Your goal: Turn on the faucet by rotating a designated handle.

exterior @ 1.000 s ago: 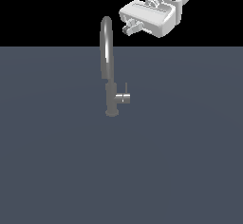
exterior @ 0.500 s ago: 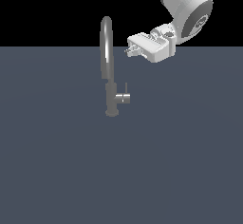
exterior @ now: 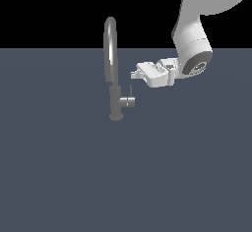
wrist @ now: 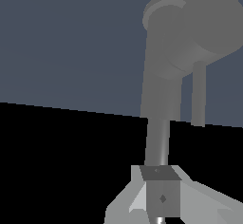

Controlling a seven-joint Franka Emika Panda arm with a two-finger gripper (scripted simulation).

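Observation:
The faucet (exterior: pixel 112 64) is a tall slim grey tap with a narrow arched spout and stands on the dark grey surface in the exterior view. Its handle (exterior: pixel 129 101) is a short cylinder stub pointing to the exterior view's right, with a thin pin (exterior: pixel 131 91) standing up from it. My gripper (exterior: pixel 134 73) is white and lies sideways, just right of the spout and a little above the pin, touching nothing. Its fingers look pressed together and empty. In the wrist view the faucet body (wrist: pixel 161 99), handle (wrist: pixel 209 23) and pin (wrist: pixel 198 95) loom close beyond my gripper (wrist: pixel 160 194).
The flat dark grey surface (exterior: pixel 74 177) spreads all around the faucet. My white arm (exterior: pixel 192 44) comes down from the exterior view's upper right. Black background lies behind.
My gripper has come down from high beside the spout's top to just above the handle. The faucet and handle have not moved.

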